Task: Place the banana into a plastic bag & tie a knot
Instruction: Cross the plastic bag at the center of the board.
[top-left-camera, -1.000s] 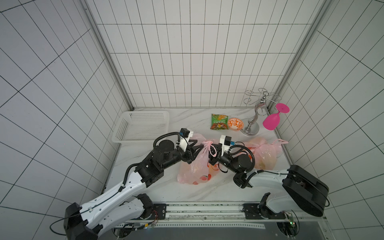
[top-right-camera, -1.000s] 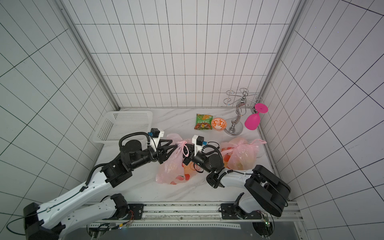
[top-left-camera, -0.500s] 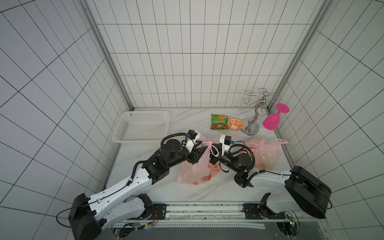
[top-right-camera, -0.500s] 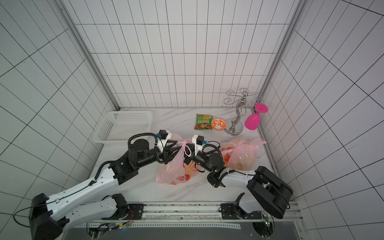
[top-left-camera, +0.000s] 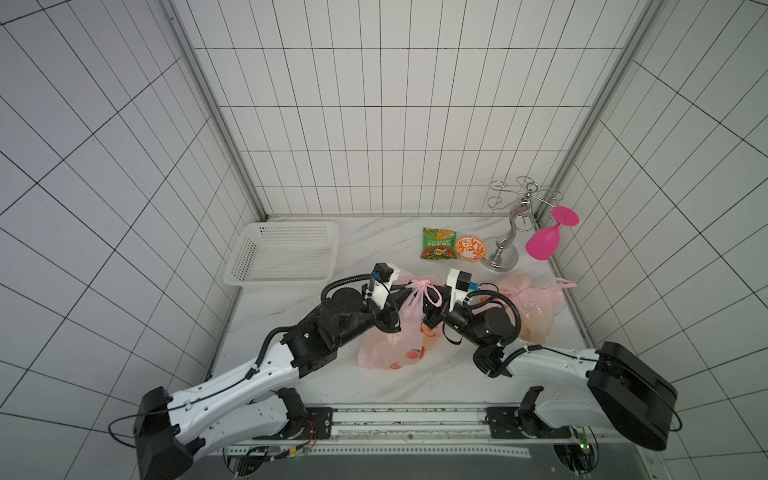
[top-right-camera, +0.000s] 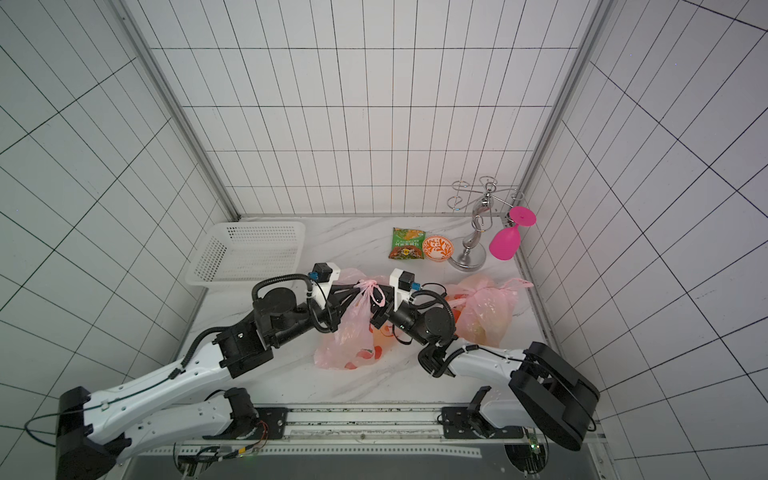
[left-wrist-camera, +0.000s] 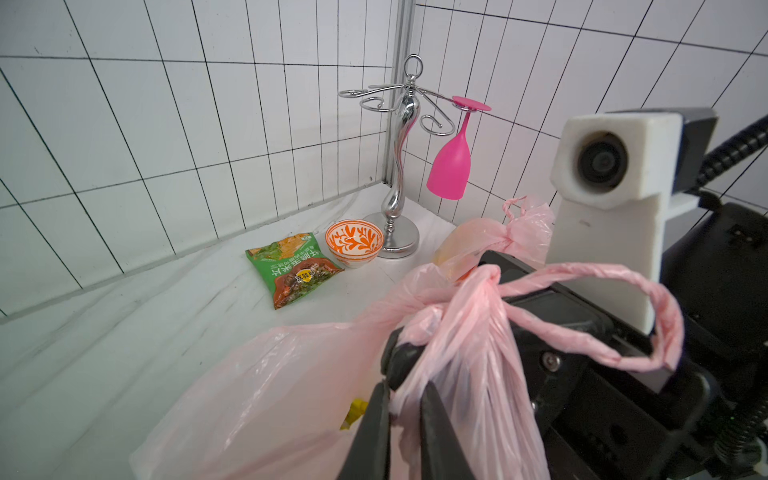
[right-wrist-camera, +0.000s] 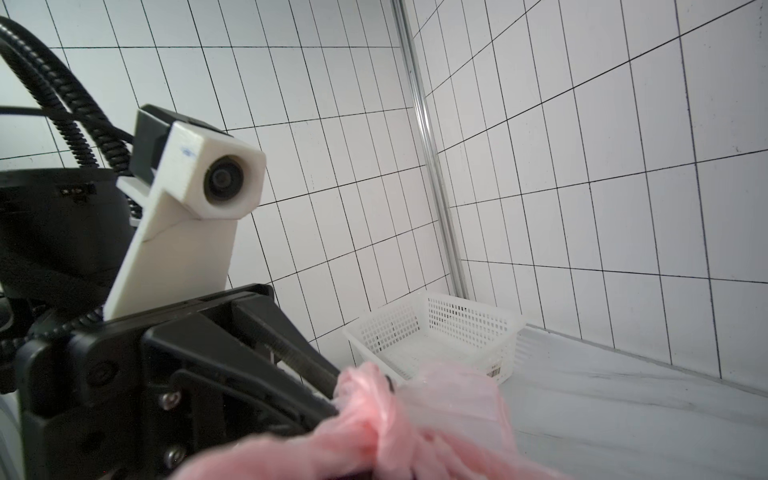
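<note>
Pink bag (top-left-camera: 390, 345) sits mid-desk (top-left-camera: 270, 307) nr front edge, neck knotted; yellow bit (left-wrist-camera: 354, 411) shows thru film, can't tell if banana. L claw (left-wrist-camera: 404, 399) nipped tight on film below knot. R claw (left-wrist-camera: 509, 286) together by knot, handle loop (left-wrist-camera: 660, 332) across it; grip unclear. 2nd tied bag (top-left-camera: 528, 307) nr right edge.

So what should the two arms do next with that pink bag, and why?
Probably pull apart a little to cinch the knot. The left fingers and right fingers both pinch the pink bag near its twisted top, and the loop looks loose.
</note>
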